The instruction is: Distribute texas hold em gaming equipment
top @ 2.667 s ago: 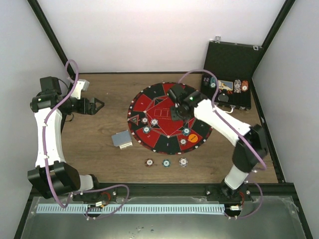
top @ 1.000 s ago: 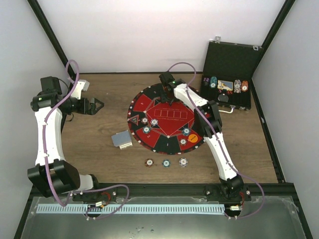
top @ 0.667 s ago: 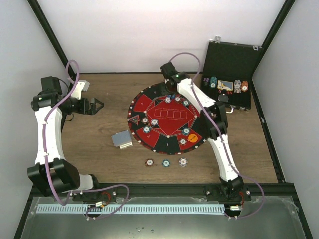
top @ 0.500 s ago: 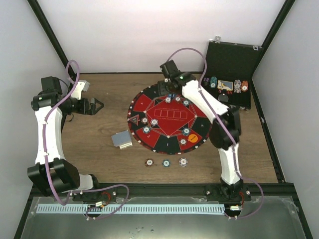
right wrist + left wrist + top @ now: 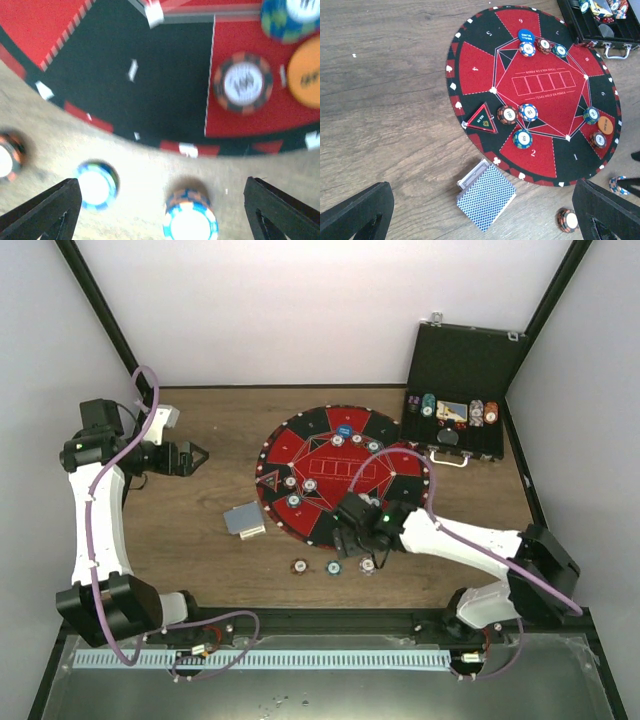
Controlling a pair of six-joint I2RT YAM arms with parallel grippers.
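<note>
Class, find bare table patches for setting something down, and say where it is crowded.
Free: wood between the left hand and the mat; wood right of the mat, in front of the case. Crowded: the near strip, with card deck, three chips and the right hand over them.

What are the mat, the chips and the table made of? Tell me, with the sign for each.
Mat: seemingly thin printed felt or rubber, matte, lying flat. Chips: probably moulded plastic or clay composite; striped edges, white centres. Table: wood or wood-look laminate; brown grain shows, little shine.
</note>
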